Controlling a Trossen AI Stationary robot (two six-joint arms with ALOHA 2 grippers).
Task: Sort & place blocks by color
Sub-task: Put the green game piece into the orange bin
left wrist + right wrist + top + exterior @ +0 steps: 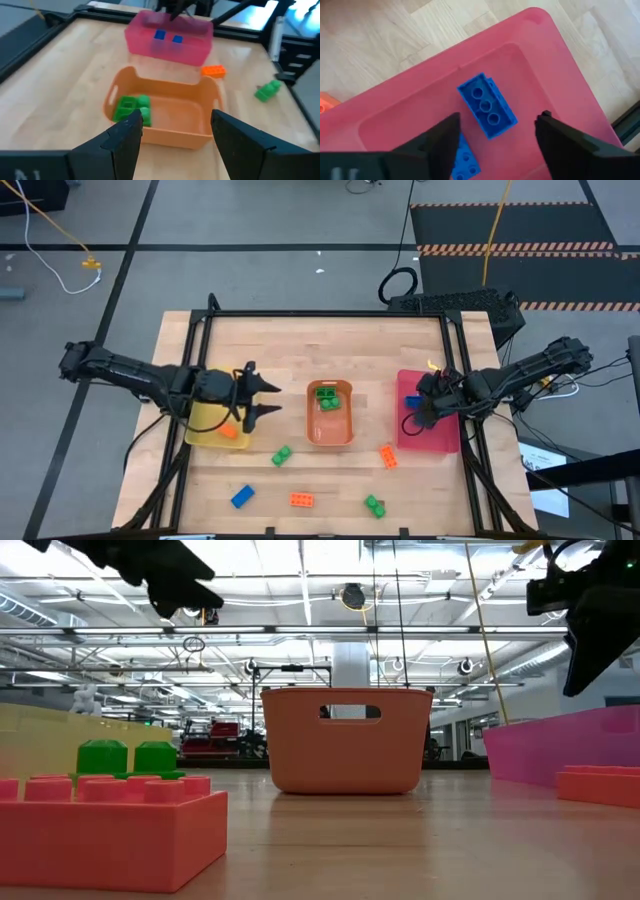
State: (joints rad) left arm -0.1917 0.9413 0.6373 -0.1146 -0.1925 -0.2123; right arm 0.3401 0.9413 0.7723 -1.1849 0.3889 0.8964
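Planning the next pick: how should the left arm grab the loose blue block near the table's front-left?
Probably from straight above, fingers closing across its two long sides. The blue block lies flat and skewed on the bare table, apart from the other loose blocks, so rotate the wrist to match. The left gripper, open beside the yellow tray, is the nearer one.

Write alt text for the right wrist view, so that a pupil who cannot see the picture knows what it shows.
Seen from above, the right gripper, its fingers open, hangs over a pink tray that holds two blue blocks: one in the middle and another partly hidden by a finger. The tray stands on a wooden table, and the corner of an orange block shows beside it.
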